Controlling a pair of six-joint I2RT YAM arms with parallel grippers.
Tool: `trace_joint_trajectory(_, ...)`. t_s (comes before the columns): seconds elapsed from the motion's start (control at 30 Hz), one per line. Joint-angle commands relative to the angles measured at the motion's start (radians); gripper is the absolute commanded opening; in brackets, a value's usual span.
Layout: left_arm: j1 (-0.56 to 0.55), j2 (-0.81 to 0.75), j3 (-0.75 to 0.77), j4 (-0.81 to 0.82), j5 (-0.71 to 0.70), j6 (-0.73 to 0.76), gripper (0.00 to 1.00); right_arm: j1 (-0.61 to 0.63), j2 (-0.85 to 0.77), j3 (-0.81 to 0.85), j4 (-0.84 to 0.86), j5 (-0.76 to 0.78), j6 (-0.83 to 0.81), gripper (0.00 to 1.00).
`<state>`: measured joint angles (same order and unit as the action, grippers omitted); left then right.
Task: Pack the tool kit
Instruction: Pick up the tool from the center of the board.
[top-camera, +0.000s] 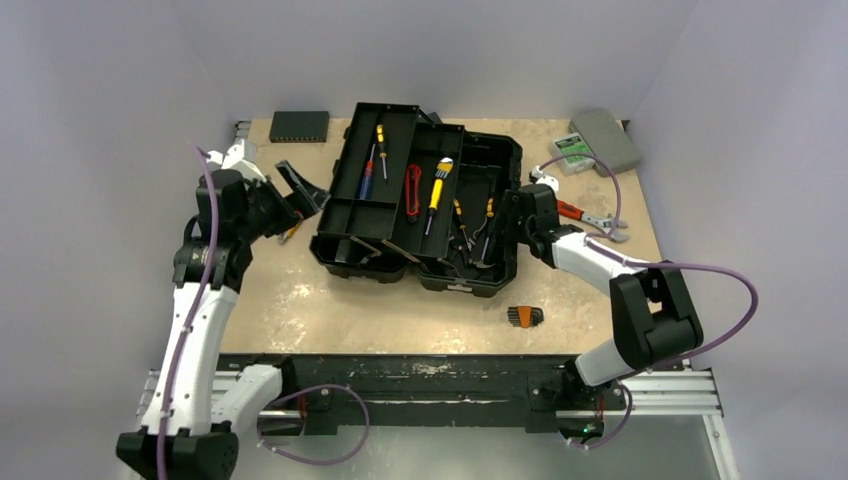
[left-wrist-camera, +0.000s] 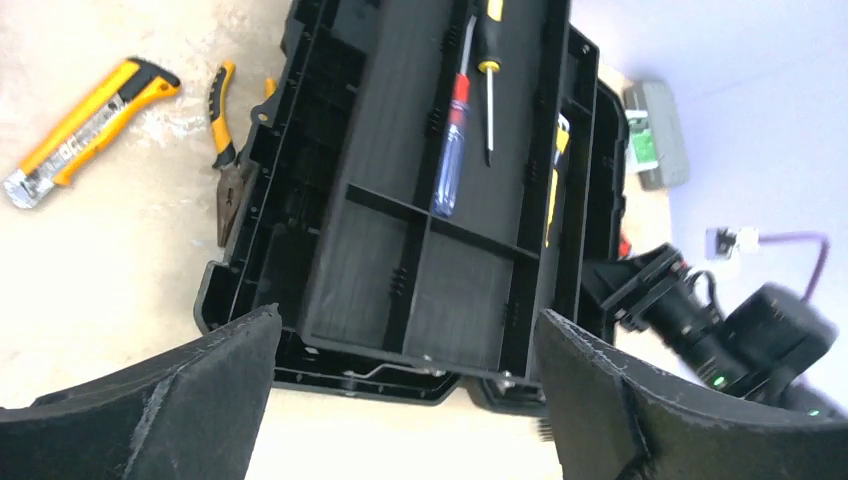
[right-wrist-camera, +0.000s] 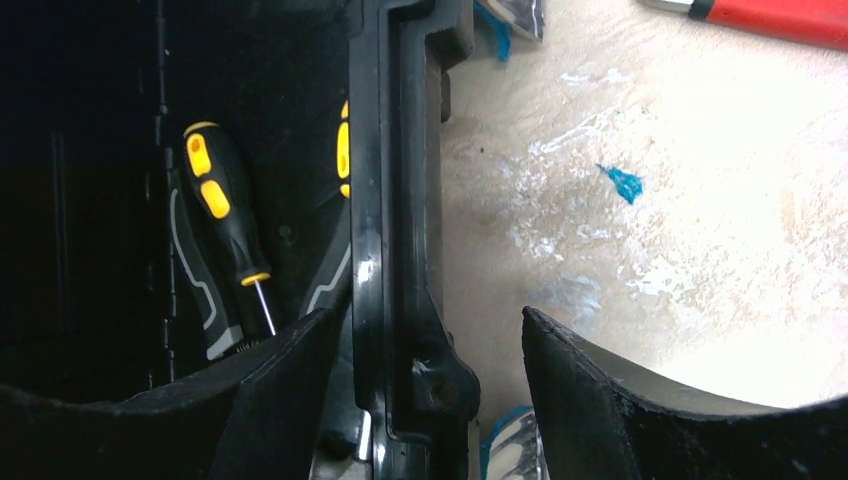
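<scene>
The black toolbox (top-camera: 500, 165) lies open mid-table. A black tray (top-camera: 350, 205) rests tilted on its left side and holds a blue-and-red screwdriver (left-wrist-camera: 452, 150) and a thin yellow-tipped one (left-wrist-camera: 490, 90). Inside the box lie a red tool (top-camera: 413, 190), a yellow-black screwdriver (top-camera: 440, 185) and pliers (top-camera: 487, 215). My left gripper (left-wrist-camera: 407, 318) is open and empty, hanging just left of the tray. My right gripper (right-wrist-camera: 428, 315) is open astride the box's right wall (right-wrist-camera: 385, 200), one finger inside and one outside, with a gap showing on the outer side.
A yellow utility knife (left-wrist-camera: 85, 130) and yellow-handled pliers (left-wrist-camera: 225, 150) lie left of the box. A red-handled adjustable wrench lies to its right, a black bit holder (top-camera: 523, 316) in front. At the back are a thin black device (top-camera: 299, 125), a grey case (top-camera: 605, 140) and a green-white box (top-camera: 572, 150).
</scene>
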<state>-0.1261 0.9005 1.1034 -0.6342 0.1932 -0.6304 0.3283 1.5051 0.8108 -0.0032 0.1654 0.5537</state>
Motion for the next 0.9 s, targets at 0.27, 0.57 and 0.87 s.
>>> trace_joint_trajectory(0.27,0.396,0.293,-0.169,0.352,0.369,-0.219,0.92,0.003,-0.111,-0.087,0.144,0.006,0.022,0.66)
trace_joint_trajectory(0.57,0.397,0.48,-0.273,0.573,0.456,-0.234,0.91,0.005,-0.139,-0.118,0.169,0.002,0.026,0.65)
trace_joint_trajectory(0.87,0.396,0.562,-0.248,0.545,0.436,-0.174,0.89,0.005,-0.132,-0.116,0.167,0.005,0.019,0.65)
